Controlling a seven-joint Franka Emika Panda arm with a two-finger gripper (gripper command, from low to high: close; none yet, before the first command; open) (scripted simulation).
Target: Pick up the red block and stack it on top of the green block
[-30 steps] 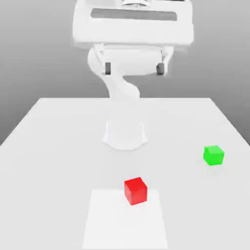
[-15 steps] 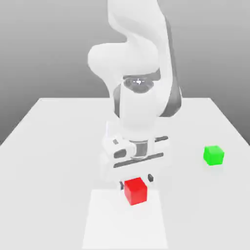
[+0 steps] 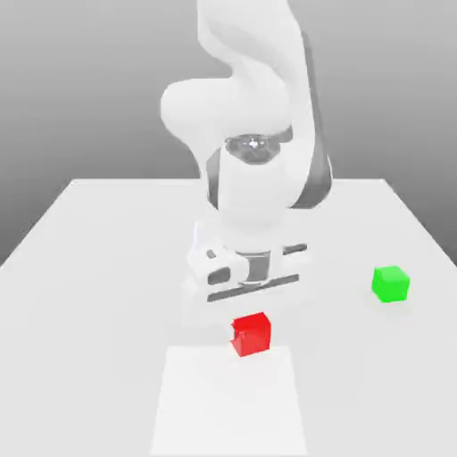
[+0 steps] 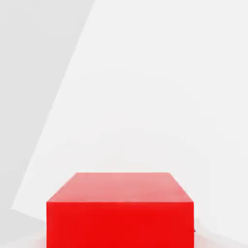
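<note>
The red block hangs just under my hand, a little above the table near its front middle. My gripper comes straight down on it from above and is shut on it, the cube sitting between the fingers. In the hand view the red block looms large and close, with pale table surface beyond it. The green block rests on the table towards the exterior view's right, well apart from the red block and the gripper.
The white table stretches wide on both sides. A brighter white rectangle is marked on it below the red block. My arm rises over the table's middle behind the hand.
The arm swung down over the red block, with fingers either side of it half a second ago. Now the hand and the block sit slightly higher than before. The green block has not moved.
</note>
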